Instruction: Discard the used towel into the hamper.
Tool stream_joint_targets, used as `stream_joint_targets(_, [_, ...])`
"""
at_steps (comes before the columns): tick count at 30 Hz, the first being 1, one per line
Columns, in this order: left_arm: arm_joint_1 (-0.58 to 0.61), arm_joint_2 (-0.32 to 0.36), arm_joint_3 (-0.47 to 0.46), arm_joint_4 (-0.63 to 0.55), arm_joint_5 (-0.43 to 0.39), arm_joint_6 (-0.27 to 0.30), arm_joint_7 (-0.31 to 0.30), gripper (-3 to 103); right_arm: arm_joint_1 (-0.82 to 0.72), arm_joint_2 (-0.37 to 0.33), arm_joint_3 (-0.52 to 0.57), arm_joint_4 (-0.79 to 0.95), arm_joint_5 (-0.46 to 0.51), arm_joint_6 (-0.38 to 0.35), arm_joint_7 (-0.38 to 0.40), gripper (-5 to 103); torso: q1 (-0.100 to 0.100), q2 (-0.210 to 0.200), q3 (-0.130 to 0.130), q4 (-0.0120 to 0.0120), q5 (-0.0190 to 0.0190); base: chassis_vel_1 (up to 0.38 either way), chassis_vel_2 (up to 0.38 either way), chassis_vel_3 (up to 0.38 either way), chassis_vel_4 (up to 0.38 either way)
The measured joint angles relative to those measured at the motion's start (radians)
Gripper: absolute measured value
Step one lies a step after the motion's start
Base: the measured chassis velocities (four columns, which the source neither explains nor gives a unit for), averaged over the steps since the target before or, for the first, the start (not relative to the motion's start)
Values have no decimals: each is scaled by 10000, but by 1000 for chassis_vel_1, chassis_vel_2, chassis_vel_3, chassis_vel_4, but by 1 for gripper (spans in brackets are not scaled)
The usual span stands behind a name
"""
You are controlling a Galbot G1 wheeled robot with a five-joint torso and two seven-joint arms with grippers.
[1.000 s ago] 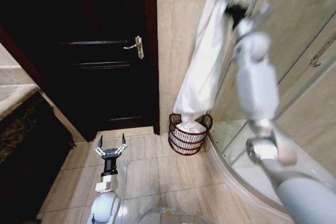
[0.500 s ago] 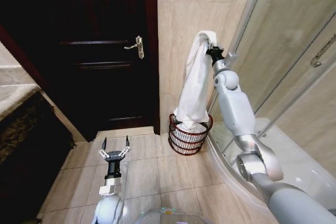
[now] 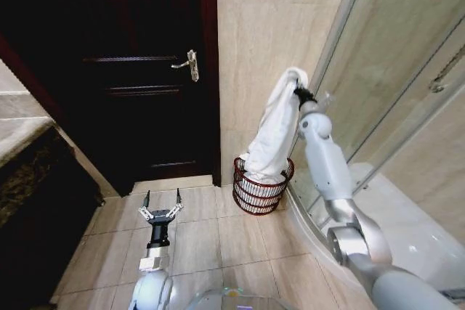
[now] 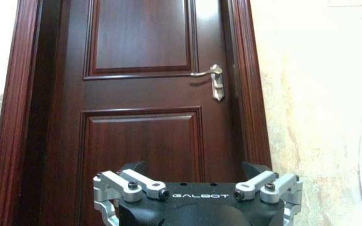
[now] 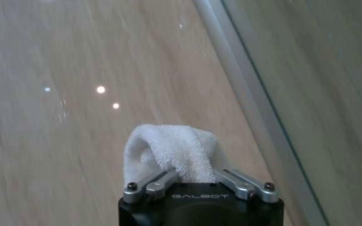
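Left gripper [image 3: 160,213] low over the tiled floor [image 3: 196,245], fingers spread wide, nothing between them, pointed toward the dark wooden door [image 3: 138,70]. On the door a metal handle [image 3: 187,65]; seen also from the left wrist, straight ahead of the open fingers.

Further right, at the foot of the beige wall [image 3: 269,27] and just beside the door frame, the hamper [image 3: 261,186], standing on the floor. Lower end of the white towel [image 3: 276,132] already inside the hamper, the rest hanging above it in a long fold.

Right gripper [image 3: 299,94] raised above the hamper, closed tight on the top of the towel; from the right wrist, the folded cloth pinched between both fingers [image 5: 162,181]. Right of the arm, the glass shower wall [image 3: 392,70] with its curved base.
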Motion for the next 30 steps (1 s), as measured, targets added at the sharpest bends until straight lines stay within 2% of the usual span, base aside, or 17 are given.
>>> stream_joint_targets(2, [-14, 7, 6, 17, 1, -7, -2, 100, -183, 85, 35, -114, -209, 155, -138, 4, 0, 0, 0, 5, -2, 0, 0, 0, 0])
stream_joint_targets(5, [-42, 62, 3, 39, 0, -27, -7, 100, -726, 367, 152, -386, -1010, 557, -583, 4, 0, -1, 0, 4, -3, 0, 0, 0, 0])
stream_joint_targets(15, [7, 73, -13, 111, -66, -136, -7, 100, -1702, 901, 386, -830, -1940, 812, -1103, 4, 0, -1, -1, 2, -4, 0, 0, 0, 0])
stream_joint_targets(21, [78, 151, -56, -2, -232, -220, 18, 100, -1769, 1190, 830, -2393, -3101, 1512, -1293, 4, 1, -3, 1, 0, 0, 0, 0, 0, 0])
stream_joint_targets(26, [100, 204, -111, 46, -300, -263, 58, 100, -1895, 1328, 867, -2561, -3341, 1603, -1297, 4, 0, -3, 0, 1, -6, 0, 0, 0, 0])
stream_joint_targets(30, [112, 197, -127, 147, -523, -226, 116, 100, -2357, 1395, 839, -1857, -3401, 1586, -1264, 4, 0, -2, 0, 4, -6, 0, 0, 0, 0])
